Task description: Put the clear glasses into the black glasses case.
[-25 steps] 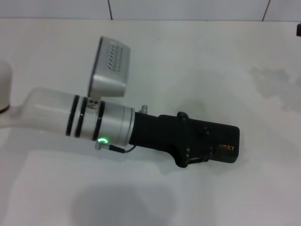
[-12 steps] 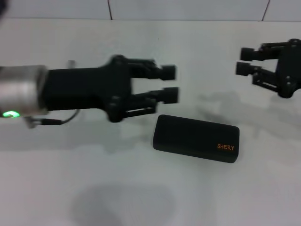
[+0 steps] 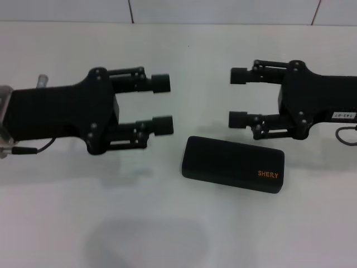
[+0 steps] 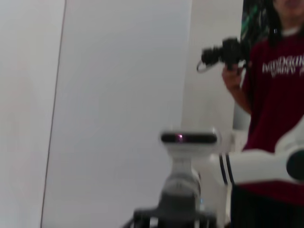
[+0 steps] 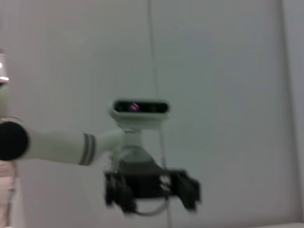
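Note:
The black glasses case (image 3: 233, 163) lies shut on the white table, lid up, with orange lettering near its right end. The clear glasses are out of view. My left gripper (image 3: 163, 104) hovers left of and behind the case, open, its fingers pointing right with nothing between them. My right gripper (image 3: 238, 96) hovers just behind the case's right half, open and empty, its fingers pointing left. The two grippers face each other across a gap. In the right wrist view the left gripper (image 5: 152, 190) shows farther off, fingers spread.
The white table (image 3: 178, 234) runs back to a tiled wall (image 3: 223, 11). In the left wrist view a person in a maroon shirt (image 4: 275, 104) holds a camera beyond the right arm (image 4: 251, 166).
My left gripper has lifted off the case and drawn back to the left, now open. The right gripper has come in from the right. The case has not moved.

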{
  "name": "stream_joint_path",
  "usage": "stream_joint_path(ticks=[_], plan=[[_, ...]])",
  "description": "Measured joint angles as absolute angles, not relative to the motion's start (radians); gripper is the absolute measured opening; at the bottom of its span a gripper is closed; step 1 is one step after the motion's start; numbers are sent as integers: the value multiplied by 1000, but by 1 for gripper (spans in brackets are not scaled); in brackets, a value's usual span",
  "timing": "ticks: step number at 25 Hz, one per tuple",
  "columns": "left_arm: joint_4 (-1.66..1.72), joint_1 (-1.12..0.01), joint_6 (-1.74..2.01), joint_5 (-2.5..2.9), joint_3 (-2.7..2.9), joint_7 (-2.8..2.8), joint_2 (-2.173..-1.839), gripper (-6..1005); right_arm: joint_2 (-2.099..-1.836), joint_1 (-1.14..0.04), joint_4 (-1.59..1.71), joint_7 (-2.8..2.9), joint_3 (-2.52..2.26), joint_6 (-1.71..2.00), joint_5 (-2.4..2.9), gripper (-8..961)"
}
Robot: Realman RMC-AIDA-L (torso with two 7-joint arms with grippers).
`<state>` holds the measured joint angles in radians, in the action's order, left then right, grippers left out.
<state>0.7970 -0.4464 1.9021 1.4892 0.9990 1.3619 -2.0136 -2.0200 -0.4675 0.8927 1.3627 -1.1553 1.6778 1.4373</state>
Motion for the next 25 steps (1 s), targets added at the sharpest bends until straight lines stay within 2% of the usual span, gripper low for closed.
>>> stream_joint_path(ticks=[4,12,25], plan=[[793,-450,1896,1536,982,1336,-2012,672,-2017,-502,879,1383,-1149,1737,1436,726],[710,-455,1888,1577,874,1280,-1998,666,-2015,-512,878,1400,-1148,1813,1437,885],[706,-449,1895,1594,878,1283,-1997,667,-2013,-486,879,1401,-1130,1815,1441,885]])
